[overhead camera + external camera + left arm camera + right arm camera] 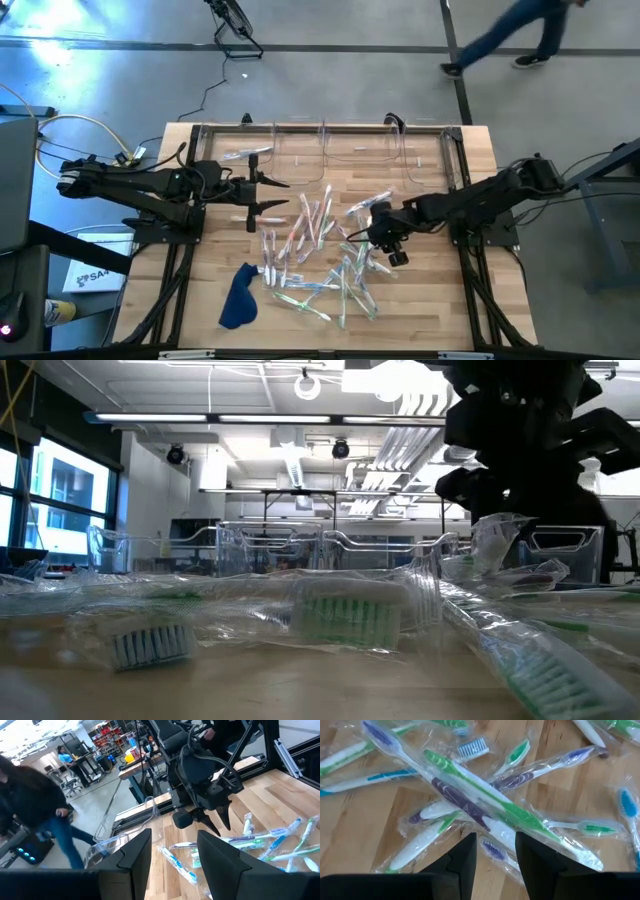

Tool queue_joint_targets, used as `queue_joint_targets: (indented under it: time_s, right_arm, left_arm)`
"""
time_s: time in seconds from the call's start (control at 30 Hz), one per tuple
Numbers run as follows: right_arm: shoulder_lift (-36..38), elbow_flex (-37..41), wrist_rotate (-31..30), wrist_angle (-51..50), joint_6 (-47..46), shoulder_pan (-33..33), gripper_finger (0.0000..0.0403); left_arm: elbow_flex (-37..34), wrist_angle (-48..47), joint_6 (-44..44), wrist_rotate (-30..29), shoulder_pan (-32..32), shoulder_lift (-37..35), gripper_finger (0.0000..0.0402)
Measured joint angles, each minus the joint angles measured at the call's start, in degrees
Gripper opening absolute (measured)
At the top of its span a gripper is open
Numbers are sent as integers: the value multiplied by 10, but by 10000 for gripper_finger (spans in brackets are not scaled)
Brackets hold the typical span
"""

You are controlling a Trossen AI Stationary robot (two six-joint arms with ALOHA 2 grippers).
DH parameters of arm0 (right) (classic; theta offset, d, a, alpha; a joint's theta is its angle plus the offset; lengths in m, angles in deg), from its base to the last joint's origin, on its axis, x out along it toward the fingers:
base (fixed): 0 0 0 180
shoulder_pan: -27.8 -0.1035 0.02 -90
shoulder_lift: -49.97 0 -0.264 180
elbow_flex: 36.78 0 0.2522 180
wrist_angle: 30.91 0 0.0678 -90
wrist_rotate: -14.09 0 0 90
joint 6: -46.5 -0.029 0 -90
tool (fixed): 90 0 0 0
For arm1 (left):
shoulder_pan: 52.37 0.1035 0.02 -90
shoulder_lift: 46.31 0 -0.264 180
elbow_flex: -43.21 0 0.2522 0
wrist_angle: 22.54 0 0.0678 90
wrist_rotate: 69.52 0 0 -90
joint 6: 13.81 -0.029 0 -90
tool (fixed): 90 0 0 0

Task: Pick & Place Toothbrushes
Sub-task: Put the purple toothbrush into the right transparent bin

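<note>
Many toothbrushes (320, 250) in clear wrappers lie heaped and crossing on the wooden table (450, 310); the low view shows them close up (350, 610). One more toothbrush (247, 154) lies in the left clear bin. My right gripper (368, 226) hangs open, slanting down over the right part of the heap. In its wrist view (494, 851) its fingers stand just above a white, purple and green bundle of toothbrushes (485, 810), and I see no touch. My left gripper (268, 194) waits open and level, left of the heap, with nothing between its fingers (175, 855).
Clear plastic bins (350, 150) stand in a row along the table's far edge. A dark blue cloth (238, 296) lies at the near left. Bare wood shows at the near right. A person (510, 35) walks past beyond the far edge.
</note>
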Motion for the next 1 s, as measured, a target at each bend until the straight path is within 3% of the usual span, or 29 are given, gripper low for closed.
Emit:
queue_joint_targets:
  time_s: [1.0]
  right_arm:
    - [-71, 0, -29, 61, 43, -25, 128]
  left_arm:
    - [0, 0, 0, 0, 0, 0, 154]
